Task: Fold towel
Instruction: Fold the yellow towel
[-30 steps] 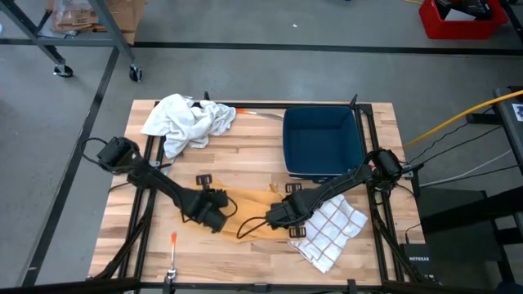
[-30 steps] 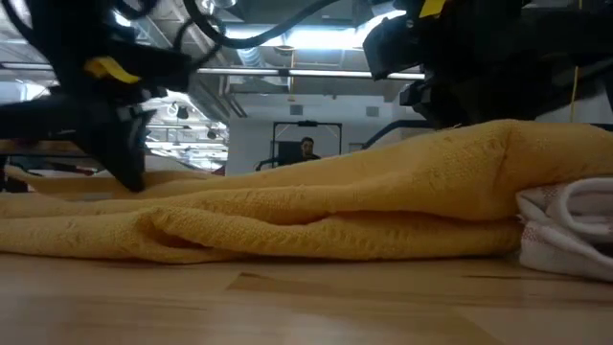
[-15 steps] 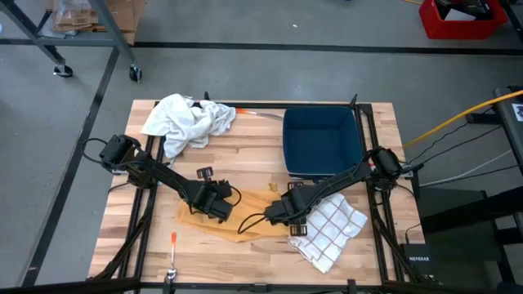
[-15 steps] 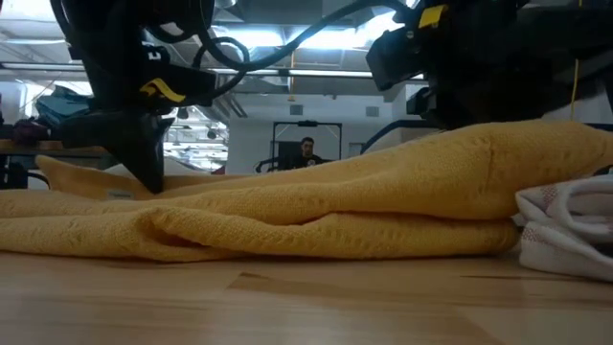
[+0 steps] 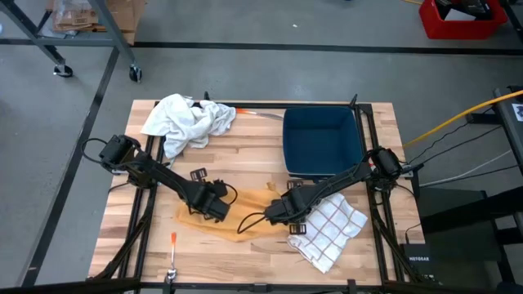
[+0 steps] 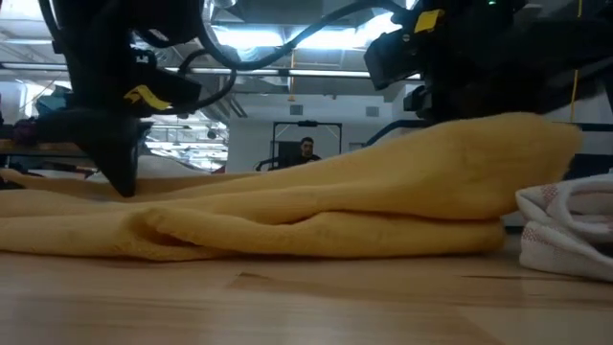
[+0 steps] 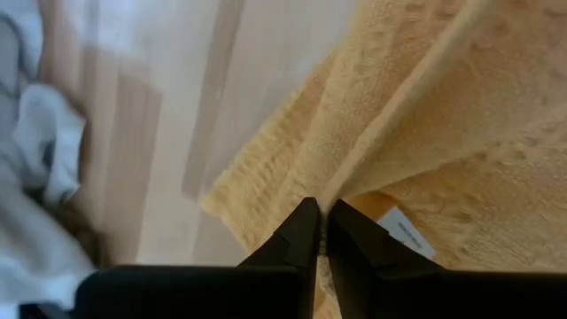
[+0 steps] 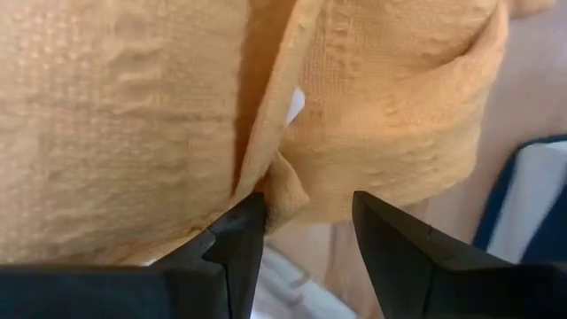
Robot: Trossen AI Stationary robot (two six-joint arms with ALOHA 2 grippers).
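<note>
Compared with half a second earlier: left gripper (image 5: 214, 206) slightly shifted, pinched on an edge of the yellow towel (image 5: 245, 214), mid-front of the table (image 5: 245, 159). Right gripper (image 5: 280, 214) spread, towel fold between fingers, not clamped. White tag (image 7: 400, 232) on towel, writing unreadable. Checkered cloth (image 5: 331, 229) touching towel's right edge; bare wood behind.

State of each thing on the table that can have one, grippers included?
yellow towel: flat, partly folded over itself
left gripper: shut on the yellow towel's edge
right gripper: open, at the towel's edge
white towel: crumpled
checked cloth: loosely spread
blue bin: upright, looks empty
</note>
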